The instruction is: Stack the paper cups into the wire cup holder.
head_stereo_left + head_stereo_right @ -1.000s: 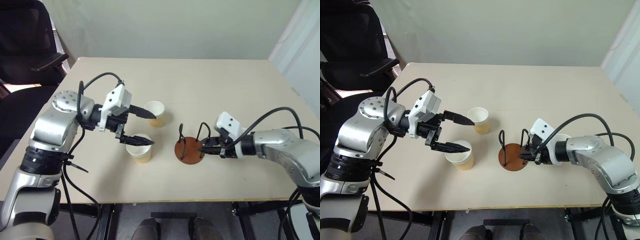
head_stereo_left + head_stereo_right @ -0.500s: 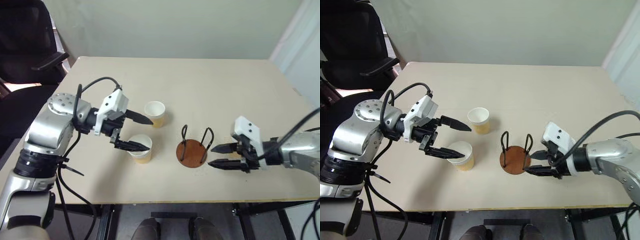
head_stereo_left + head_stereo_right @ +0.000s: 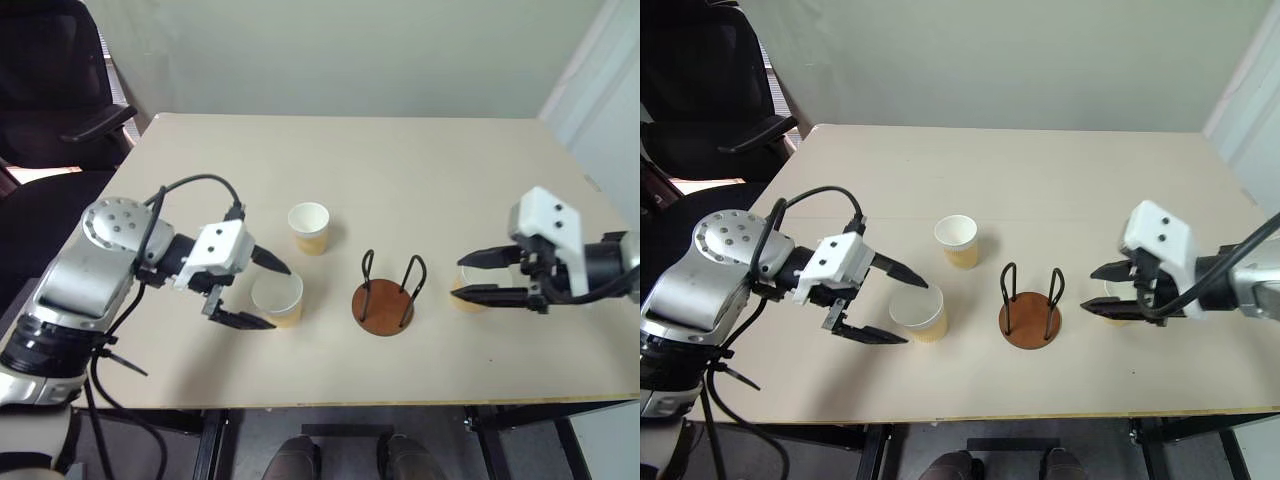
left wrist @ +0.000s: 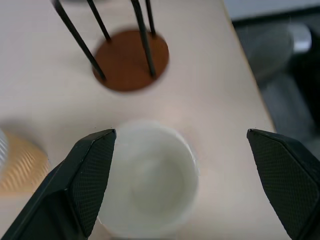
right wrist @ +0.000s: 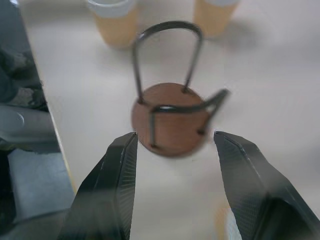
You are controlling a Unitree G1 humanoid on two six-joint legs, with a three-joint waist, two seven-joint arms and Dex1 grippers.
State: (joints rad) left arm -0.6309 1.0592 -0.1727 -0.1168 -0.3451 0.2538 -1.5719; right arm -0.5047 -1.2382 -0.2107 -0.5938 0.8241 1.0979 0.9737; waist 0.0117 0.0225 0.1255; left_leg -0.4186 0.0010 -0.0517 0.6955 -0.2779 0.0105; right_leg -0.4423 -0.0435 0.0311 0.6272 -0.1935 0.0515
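Left eye view: wire cup holder (image 3: 387,300) empty, we've 3 paper cups (image 3: 277,298) left; left gripper (image 3: 260,294) wide open w/ jaws either side of one, right gripper (image 3: 478,275) parted, holding nothing.

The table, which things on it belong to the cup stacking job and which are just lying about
Part of the job:
- paper cups: one near the left pincer, one farther back, one behind the right pincer
- wire cup holder, holding no cup

Just lying about:
- nothing else on the table
- black chair beside it
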